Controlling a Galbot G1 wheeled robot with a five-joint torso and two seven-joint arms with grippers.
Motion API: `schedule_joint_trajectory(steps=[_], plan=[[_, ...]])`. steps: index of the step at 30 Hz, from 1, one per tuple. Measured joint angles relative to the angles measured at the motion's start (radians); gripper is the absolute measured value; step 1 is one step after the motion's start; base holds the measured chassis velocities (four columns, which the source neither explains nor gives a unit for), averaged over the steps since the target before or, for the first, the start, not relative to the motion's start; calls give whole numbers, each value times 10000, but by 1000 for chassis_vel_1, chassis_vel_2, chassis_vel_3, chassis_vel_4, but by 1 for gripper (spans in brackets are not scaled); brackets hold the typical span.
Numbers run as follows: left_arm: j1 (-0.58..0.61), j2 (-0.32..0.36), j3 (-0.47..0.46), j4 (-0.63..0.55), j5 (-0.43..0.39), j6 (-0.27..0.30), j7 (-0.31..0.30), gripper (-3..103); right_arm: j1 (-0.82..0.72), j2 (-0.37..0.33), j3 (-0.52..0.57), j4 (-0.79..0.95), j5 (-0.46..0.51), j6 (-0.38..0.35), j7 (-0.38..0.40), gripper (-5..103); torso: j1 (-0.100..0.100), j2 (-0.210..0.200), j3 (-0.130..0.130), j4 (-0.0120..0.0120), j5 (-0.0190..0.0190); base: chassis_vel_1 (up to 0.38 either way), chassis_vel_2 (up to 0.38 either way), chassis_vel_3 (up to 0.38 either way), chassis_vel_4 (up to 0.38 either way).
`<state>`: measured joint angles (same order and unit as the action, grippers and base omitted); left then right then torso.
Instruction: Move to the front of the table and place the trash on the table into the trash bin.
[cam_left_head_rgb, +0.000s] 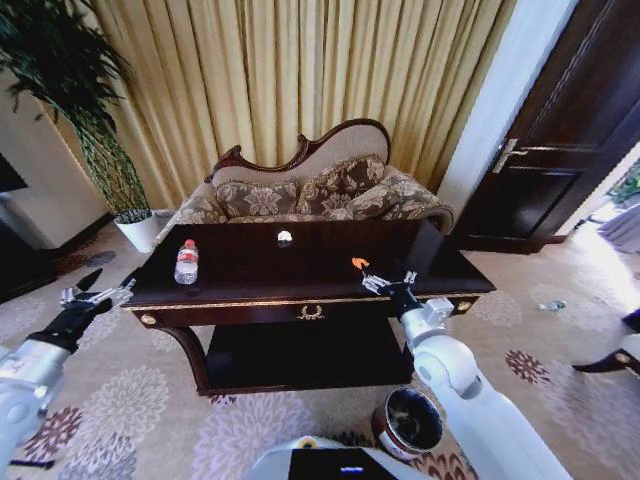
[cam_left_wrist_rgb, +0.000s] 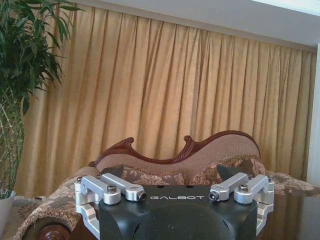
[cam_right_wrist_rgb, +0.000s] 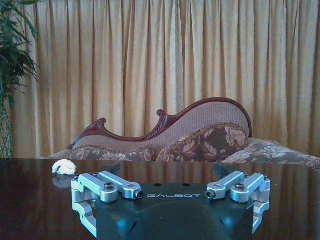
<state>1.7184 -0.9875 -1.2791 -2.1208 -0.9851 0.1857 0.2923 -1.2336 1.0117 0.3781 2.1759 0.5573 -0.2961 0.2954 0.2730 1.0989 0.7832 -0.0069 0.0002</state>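
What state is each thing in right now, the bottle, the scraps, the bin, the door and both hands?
Bottle: upright, capped, on the table's left part.
White scrap: lying at the far edge.
Orange scrap: on the table, just beyond the right hand.
Trash bin: upright, open-topped, on the floor.
Door: shut.
Right hand: open, empty.
Left hand: open, empty, off the table's left end.

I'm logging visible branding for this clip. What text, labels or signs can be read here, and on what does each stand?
"GALBOT": on the black body of the left gripper, left wrist view.
"GALBOT": on the black body of the right gripper, right wrist view.
Bottle label on the table: too small to read.
Trash bin: no readable text.
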Motion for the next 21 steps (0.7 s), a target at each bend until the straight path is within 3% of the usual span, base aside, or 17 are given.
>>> schedule_joint_trajectory(steps=[4,14,21], plan=[[-48,-184,7,-44,74,25,-4,100,686,-690,-77,-254,719,-438,105,100,2,-1,1,0,0,0,0,0,0],[-96,-729,164,-320,314,219,-135,100,1770,-1913,-534,-1557,2110,-924,-970,100,1,-1,1,-1,-1,0,0,0,0],[-94,-900,246,-419,437,298,-308,100,2856,-1905,-1392,-2610,2378,-1034,-1105,100,1,-1,1,0,-2,0,0,0,0]])
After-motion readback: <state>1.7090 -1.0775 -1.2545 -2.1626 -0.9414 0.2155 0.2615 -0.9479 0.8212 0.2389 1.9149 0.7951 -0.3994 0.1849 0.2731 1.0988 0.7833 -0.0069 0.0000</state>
